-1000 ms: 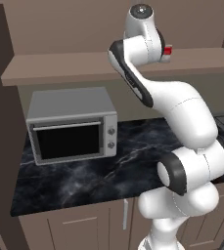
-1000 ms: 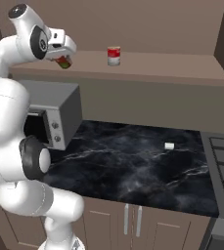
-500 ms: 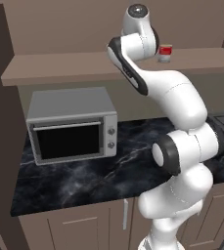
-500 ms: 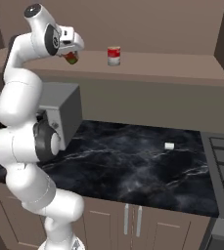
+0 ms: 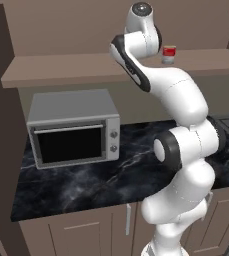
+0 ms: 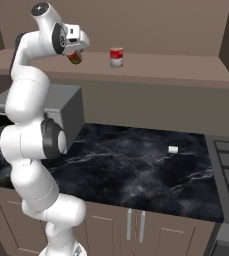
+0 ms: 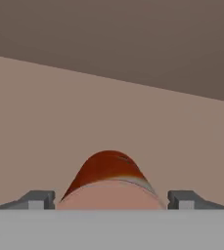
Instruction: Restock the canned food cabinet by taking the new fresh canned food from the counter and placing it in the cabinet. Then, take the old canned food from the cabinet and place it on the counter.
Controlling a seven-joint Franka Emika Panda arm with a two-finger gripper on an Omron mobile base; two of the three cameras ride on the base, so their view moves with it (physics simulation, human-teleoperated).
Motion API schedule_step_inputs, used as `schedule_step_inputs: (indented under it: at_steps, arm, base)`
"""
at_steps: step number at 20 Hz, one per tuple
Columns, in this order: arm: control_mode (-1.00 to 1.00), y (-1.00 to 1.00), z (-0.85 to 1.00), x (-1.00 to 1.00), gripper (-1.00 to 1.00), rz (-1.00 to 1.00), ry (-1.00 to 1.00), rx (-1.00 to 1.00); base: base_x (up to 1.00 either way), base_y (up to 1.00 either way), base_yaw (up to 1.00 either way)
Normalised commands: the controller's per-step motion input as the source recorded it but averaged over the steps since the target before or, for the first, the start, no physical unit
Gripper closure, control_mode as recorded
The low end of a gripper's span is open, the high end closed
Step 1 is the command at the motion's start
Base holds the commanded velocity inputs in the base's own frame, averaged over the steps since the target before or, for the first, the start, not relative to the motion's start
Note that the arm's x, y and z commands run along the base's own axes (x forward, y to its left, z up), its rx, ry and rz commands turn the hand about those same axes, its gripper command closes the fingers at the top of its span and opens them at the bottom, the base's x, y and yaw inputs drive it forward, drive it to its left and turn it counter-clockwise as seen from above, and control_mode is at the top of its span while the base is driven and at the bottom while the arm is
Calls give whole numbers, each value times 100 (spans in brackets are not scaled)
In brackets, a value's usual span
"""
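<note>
The new fresh canned food (image 6: 75,58), orange-red with a green patch, is at the left part of the cabinet's long brown shelf (image 6: 176,76), slightly tilted. My gripper (image 6: 76,52) is right over it and closed on its sides. In the hand view the can (image 7: 108,178) lies between the two fingertips (image 7: 37,199). Whether it rests on the shelf I cannot tell. The old canned food (image 6: 116,57), red with a cream-white band, stands upright on the same shelf to the right, also seen past my arm (image 5: 169,54). Below lies the black marble counter (image 6: 136,170).
A grey microwave oven (image 5: 73,132) stands on the counter's left part, under the shelf. A small white block (image 6: 173,149) lies on the counter towards the right. A stove top (image 6: 228,165) borders the counter at the right. Light wooden cupboard doors (image 6: 136,227) run below.
The hand carried the orange-red can rightward and up onto the shelf. The fingers, shut on the can before, are still shut on its sides.
</note>
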Motion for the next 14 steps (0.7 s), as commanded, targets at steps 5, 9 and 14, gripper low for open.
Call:
schedule_step_inputs:
  at_steps: [5, 9, 14]
  arm:
    - [-100, 0, -1, 9, -100, 0, -11, 0]
    - [-100, -1, 0, 3, -100, 0, -20, 1]
    - [-100, 0, 0, 24, -100, 0, -23, 1]
  base:
    - [0, 0, 0]
    - [0, 0, 0]
    - [0, 0, 0]
